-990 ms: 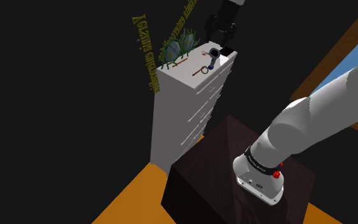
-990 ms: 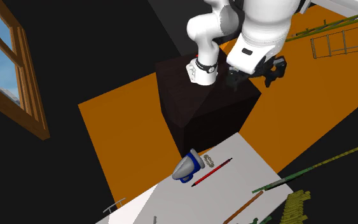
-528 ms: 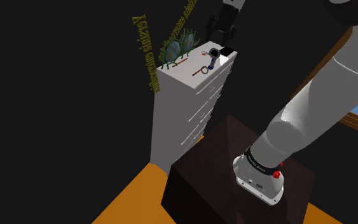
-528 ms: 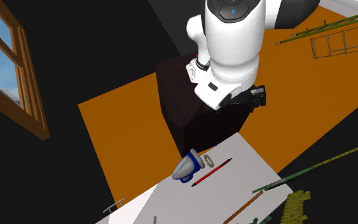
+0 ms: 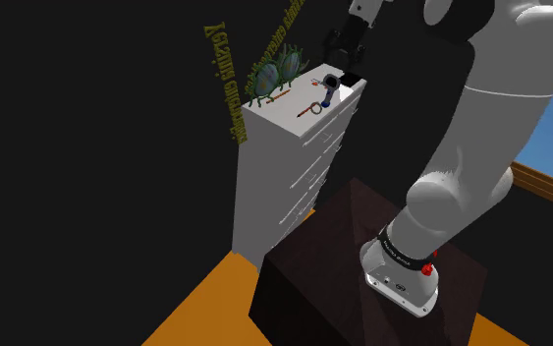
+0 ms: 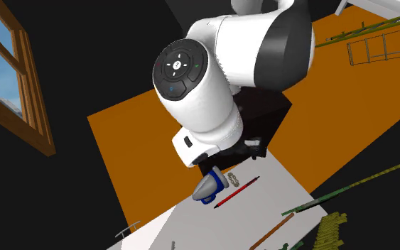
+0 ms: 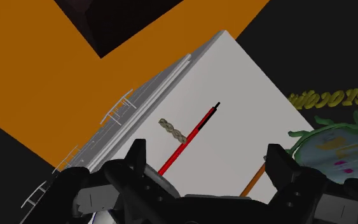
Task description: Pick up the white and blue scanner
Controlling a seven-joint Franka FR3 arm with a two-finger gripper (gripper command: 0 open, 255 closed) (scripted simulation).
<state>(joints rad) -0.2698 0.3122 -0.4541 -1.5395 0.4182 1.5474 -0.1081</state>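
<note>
Scanner (image 6: 207, 188) lies on the white dresser (image 5: 294, 167) beside a red pen (image 7: 188, 140), end effector (image 7: 206, 153) open above.

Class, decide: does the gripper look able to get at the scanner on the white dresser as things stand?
Probably yes. The open gripper hovers above the dresser top, and the scanner lies uncovered near its edge, with a thin red pen beside it, not over it.

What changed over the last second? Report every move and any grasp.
The arm swung out from over its stand toward the white cabinet. The gripper, fingers open, now hangs near the cabinet's edge by the scanner. Nothing was grasped or released. Scanner, red pen and chain lie unmoved.
</note>
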